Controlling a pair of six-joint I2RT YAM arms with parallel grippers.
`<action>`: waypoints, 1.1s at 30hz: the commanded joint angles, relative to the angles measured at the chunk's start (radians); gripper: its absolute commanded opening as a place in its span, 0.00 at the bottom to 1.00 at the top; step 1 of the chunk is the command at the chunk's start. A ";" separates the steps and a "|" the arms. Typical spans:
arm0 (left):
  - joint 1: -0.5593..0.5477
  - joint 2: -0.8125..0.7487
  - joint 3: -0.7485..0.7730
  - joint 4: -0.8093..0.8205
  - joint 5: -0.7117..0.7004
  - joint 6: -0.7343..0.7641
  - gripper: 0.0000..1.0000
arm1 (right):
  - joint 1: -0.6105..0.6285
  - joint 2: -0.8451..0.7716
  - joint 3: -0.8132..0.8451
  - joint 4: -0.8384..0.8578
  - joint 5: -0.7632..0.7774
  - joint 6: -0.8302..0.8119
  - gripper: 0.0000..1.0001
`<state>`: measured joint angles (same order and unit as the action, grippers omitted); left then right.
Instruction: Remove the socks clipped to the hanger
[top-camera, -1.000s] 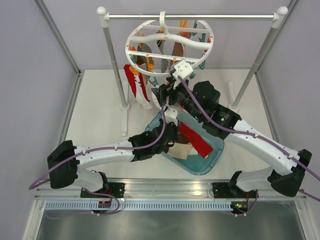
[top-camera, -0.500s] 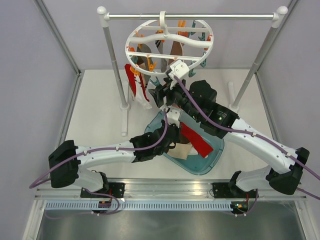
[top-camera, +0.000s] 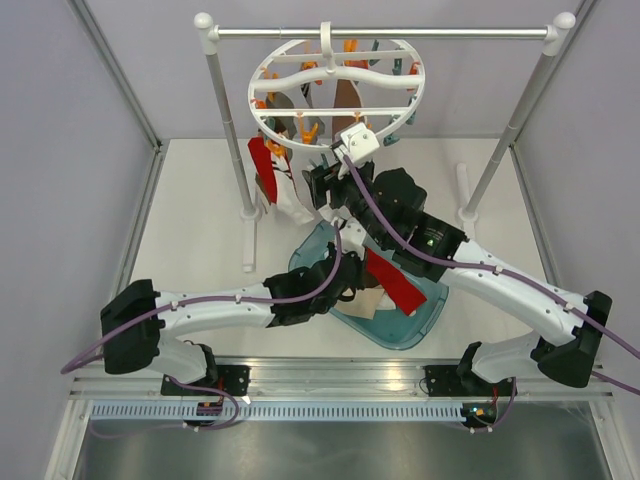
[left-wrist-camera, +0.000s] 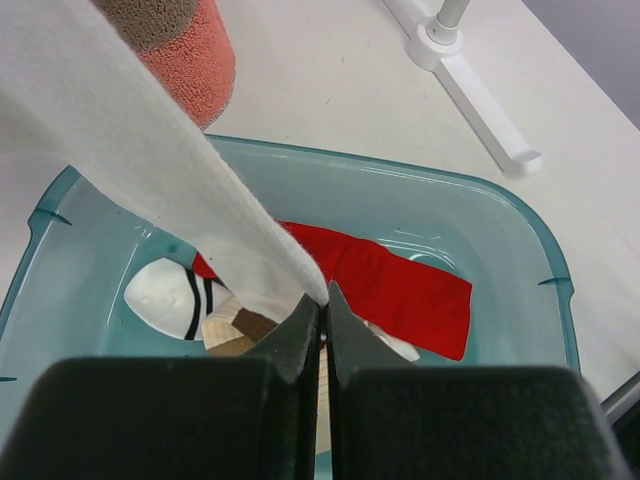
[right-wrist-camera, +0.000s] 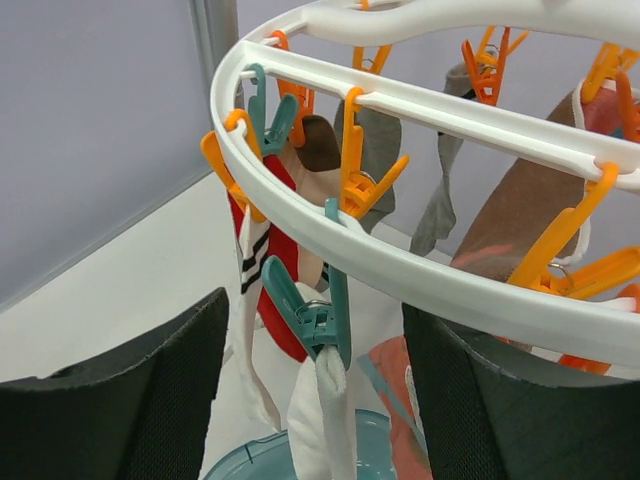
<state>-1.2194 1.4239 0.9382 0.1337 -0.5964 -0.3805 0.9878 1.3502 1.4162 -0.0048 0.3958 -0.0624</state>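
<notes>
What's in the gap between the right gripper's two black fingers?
In the right wrist view, a teal clip sits there, hanging from the hanger and pinching the top of a white sock.

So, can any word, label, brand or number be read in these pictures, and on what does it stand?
None can be read. The hanger, its clips, the white sock, the red sock, the teal bin, the rail stand and the left arm carry no visible writing in any view, and the small print on the right arm's black part is too blurred to read.
</notes>
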 joint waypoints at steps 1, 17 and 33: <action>-0.017 0.012 0.045 0.027 -0.013 0.057 0.02 | 0.011 -0.002 -0.020 0.089 0.069 -0.031 0.73; -0.035 0.026 0.057 0.021 -0.022 0.081 0.02 | 0.014 -0.008 -0.040 0.158 0.100 -0.050 0.54; -0.035 0.030 0.045 0.020 0.004 0.063 0.02 | 0.014 -0.040 -0.043 0.163 0.107 -0.039 0.15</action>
<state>-1.2469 1.4467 0.9565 0.1303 -0.5995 -0.3374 0.9977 1.3445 1.3685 0.1261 0.4889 -0.1013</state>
